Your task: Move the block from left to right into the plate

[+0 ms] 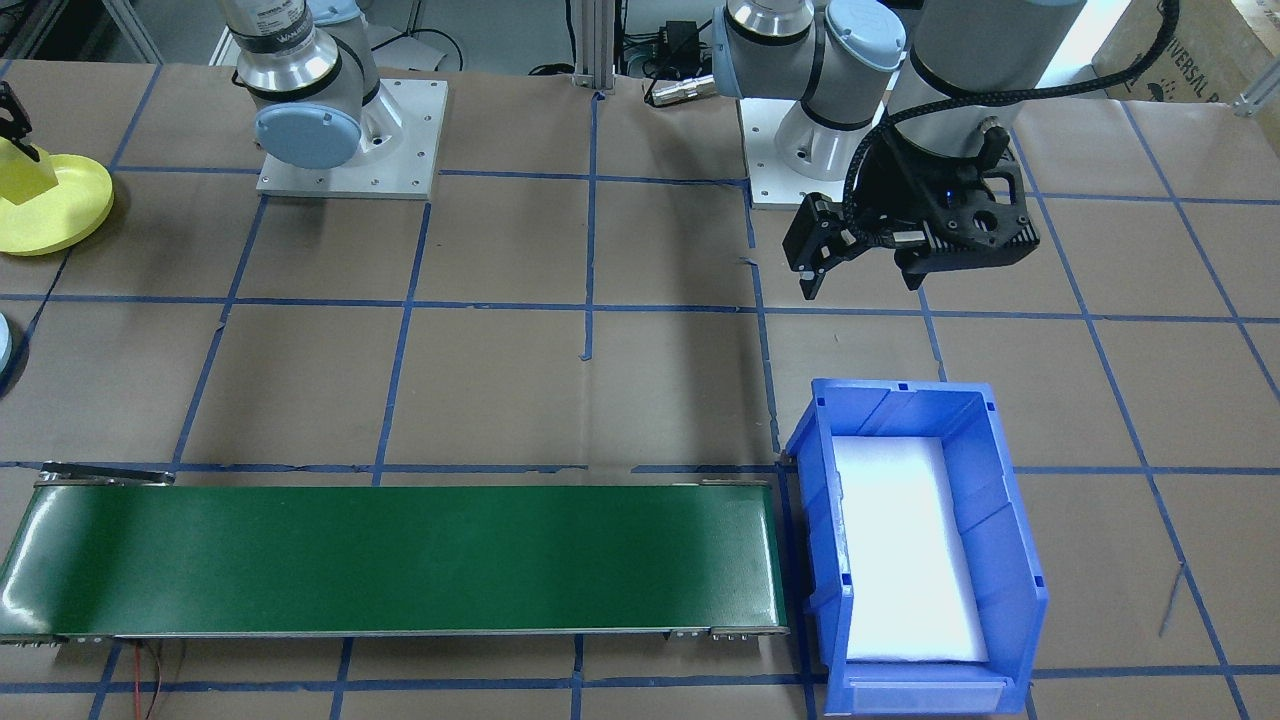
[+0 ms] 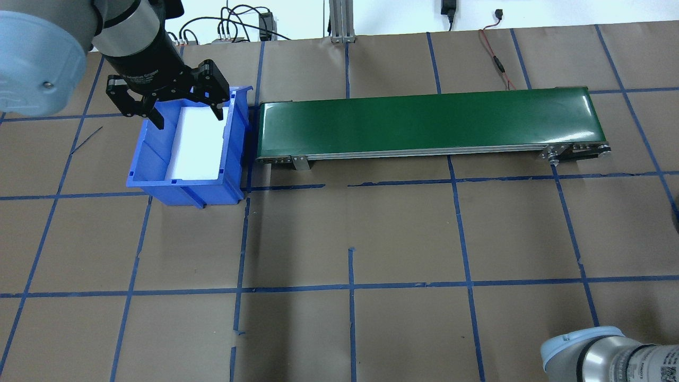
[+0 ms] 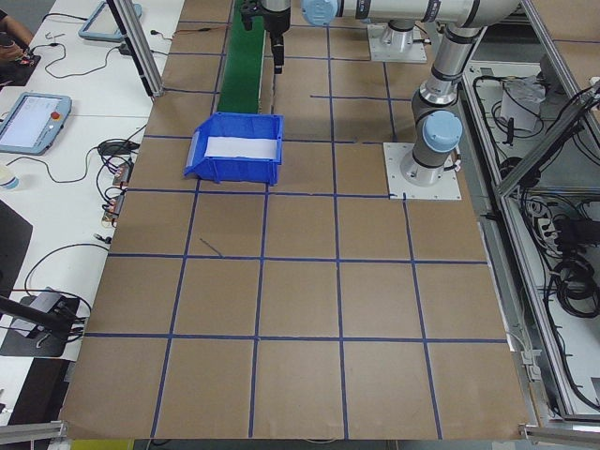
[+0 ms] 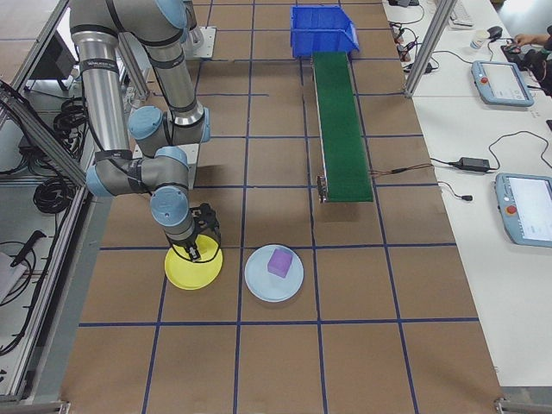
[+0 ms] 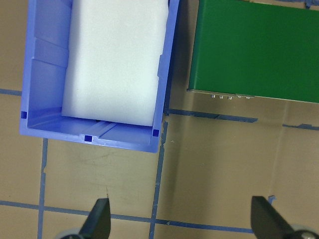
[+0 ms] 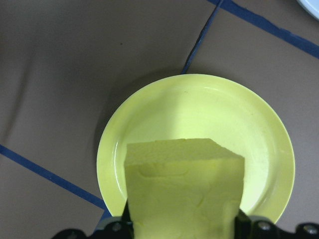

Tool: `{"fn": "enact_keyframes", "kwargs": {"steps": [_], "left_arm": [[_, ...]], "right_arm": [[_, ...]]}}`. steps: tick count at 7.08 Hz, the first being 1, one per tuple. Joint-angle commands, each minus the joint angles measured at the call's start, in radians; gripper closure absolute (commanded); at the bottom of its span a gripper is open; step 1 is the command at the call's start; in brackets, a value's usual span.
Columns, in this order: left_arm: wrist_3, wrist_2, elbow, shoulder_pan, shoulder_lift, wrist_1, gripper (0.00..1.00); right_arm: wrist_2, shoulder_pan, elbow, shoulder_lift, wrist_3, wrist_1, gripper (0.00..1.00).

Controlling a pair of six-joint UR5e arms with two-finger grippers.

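Left gripper (image 2: 168,103) hangs wide open over one blue bin (image 2: 159,175). The right wrist and front-facing views show the right gripper (image 6: 184,226) clamping one yellow block (image 6: 184,194) above the yellow plate (image 6: 259,129); the exterior right view shows two plates.
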Motion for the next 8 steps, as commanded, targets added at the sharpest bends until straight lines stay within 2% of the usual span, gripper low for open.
{"fn": "enact_keyframes", "kwargs": {"steps": [1,3,4,5,7,8], "left_arm": [[0.000,0.000,0.000,0.001,0.000,0.000,0.00],[0.000,0.000,-0.002,0.001,0.000,0.000,0.00],[0.000,-0.003,0.000,-0.001,0.000,0.000,0.00],[0.000,-0.003,-0.002,0.001,0.000,0.000,0.00],[0.000,-0.005,0.000,-0.001,0.000,0.000,0.00],[0.000,-0.006,-0.002,0.001,0.000,0.000,0.00]], "right_arm": [[0.018,-0.008,0.002,0.006,0.010,-0.004,0.00],[0.015,0.016,-0.017,-0.008,0.061,-0.006,0.00],[0.015,0.096,-0.061,-0.008,0.133,-0.006,0.00],[0.008,0.225,-0.110,-0.011,0.198,-0.001,0.00],[0.000,0.526,-0.222,-0.012,0.499,0.011,0.00],[0.001,0.649,-0.234,-0.017,0.608,0.040,0.00]]}}
